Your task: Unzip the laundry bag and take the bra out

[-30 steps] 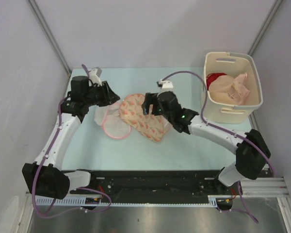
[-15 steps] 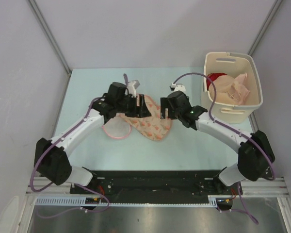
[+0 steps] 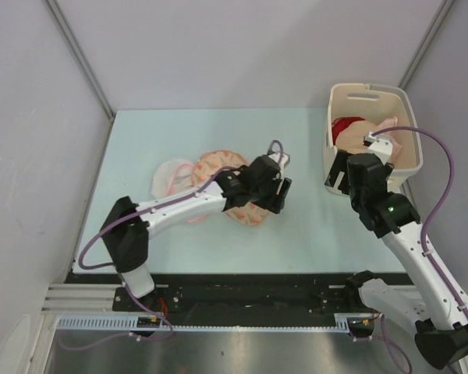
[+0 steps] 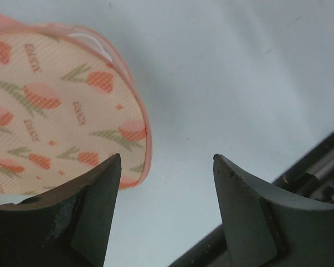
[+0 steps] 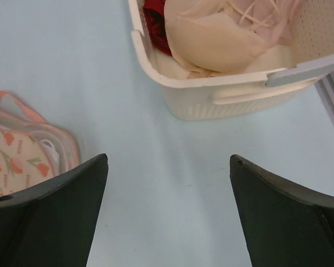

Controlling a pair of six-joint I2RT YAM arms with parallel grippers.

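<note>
The laundry bag (image 3: 215, 166), cream-peach with red-pink motifs and pink edging, lies flat at the table's middle. Its edge shows in the left wrist view (image 4: 50, 111) and the right wrist view (image 5: 14, 158). My left gripper (image 3: 278, 195) (image 4: 167, 158) is open and empty, just past the bag's right end, one finger over its edge. My right gripper (image 3: 337, 173) (image 5: 168, 158) is open and empty over bare table beside the basket. A peach-pink garment with thin looping straps lies in the basket. Something white inside the bag shows.
A cream basket (image 3: 370, 185) (image 5: 234, 103) stands at the right back and also holds a red garment (image 3: 345, 126) (image 5: 156, 19). A round white mesh item with pink trim (image 3: 171, 178) lies left of the bag. A black rail (image 4: 312, 167) runs along the table's near edge.
My left arm has swung from the table's left side across the bag to its right end. My right arm has drawn back from the bag to beside the basket.
</note>
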